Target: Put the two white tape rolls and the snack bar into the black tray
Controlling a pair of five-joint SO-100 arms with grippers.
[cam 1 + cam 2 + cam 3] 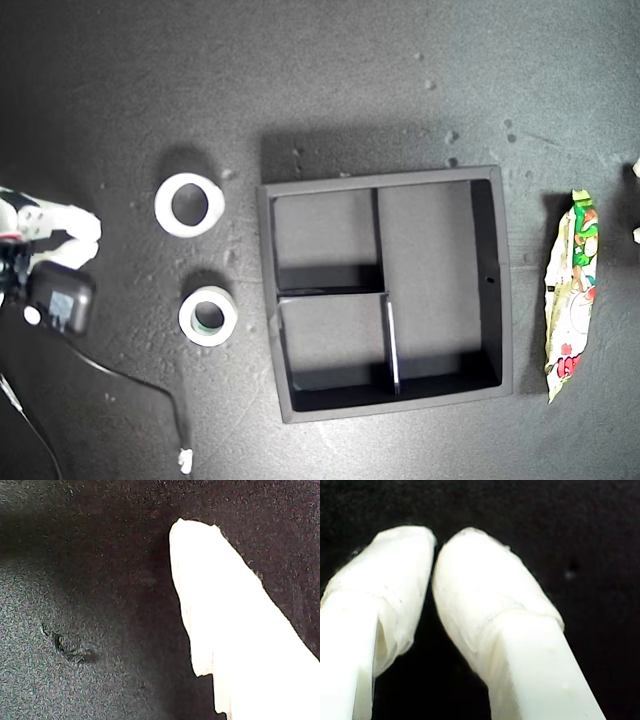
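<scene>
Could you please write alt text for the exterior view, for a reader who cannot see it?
A square black tray with three empty compartments sits on a dark speckled table. Two white tape rolls, a larger one and a smaller one, lie at the exterior view's left of it, and a snack bar lies at its right. A white arm shows at the left edge.

Black tray (505,290) empty; white tape rolls (189,204) (208,316) exterior view's left, snack bar (571,296) right.

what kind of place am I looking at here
Probably a robot test bench: a plain dark tabletop holding only a black tray, two white tape rolls and a snack bar, with an arm at the edge.
</scene>
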